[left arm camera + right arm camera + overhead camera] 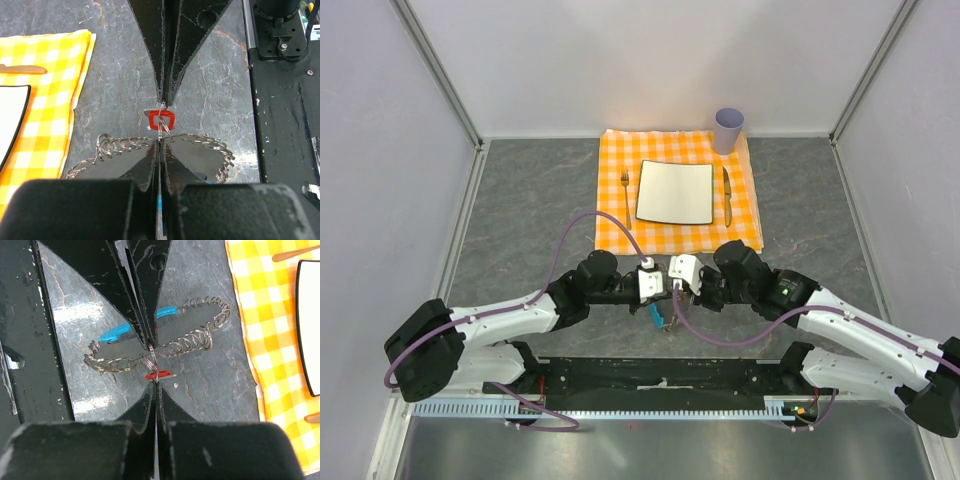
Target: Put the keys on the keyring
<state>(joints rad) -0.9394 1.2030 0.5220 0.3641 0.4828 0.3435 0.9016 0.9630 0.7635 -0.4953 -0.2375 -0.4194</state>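
At the near middle of the grey stone-patterned bench (520, 220), just ahead of the arm bases, the two tools are being held tip to tip, almost touching. The left tool (160, 144) is being pressed together on a thin wire loop of the keyring (190, 342), right beside the key. The right tool (156, 386) is being pressed together too, with a thin wire of the keyring pinched at its tips; the red head is being shown between both sets of tips, and the short metal blade is being poked out sideways. A ring wire is being seen running at the red head, but whether it is being passed through the hole cannot be told. The silvery coils of the keyring are being draped out to both sides of the pinch point, and the curved blue tab (115, 333) is being shown hanging on the side toward the arm bases; whether the coils are being rested on the bench cannot be told. Farther back, well apart from the tools, an orange checked cloth (620, 235) is being seen laid flat, with a white square plate (675, 192) set on it, a fork (625, 197) placed to its left and a knife (727, 195) to its right. A lavender cup (728, 128) is being stood upright at the cloth's far right corner.
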